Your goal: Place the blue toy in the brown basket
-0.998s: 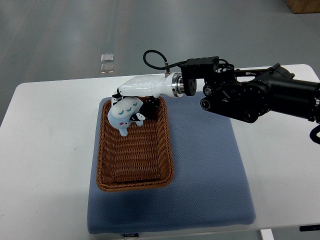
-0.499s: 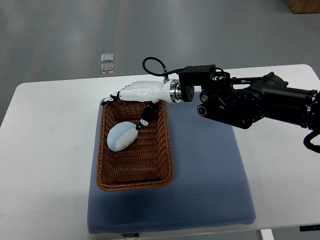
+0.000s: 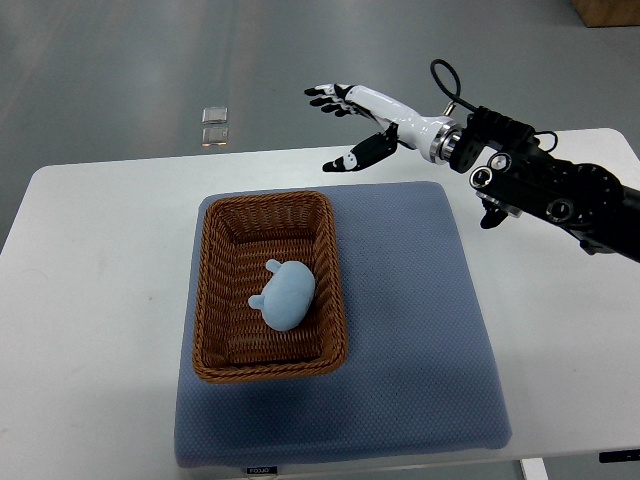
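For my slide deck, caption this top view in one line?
Blue toy lies inside the brown basket on a blue mat; the open right hand hovers beyond it.

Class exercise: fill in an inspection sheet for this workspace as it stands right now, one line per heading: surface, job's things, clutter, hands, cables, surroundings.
Surface: white table with a blue-grey mat on it.
Job's things: blue toy lies inside the brown basket, which sits on the mat.
Clutter: nothing seen.
Hands: right hand open, raised beyond the table's far edge, holding nothing; left not in view.
Cables: black cable looped at the right wrist.
Surroundings: grey floor; small clear object on it.
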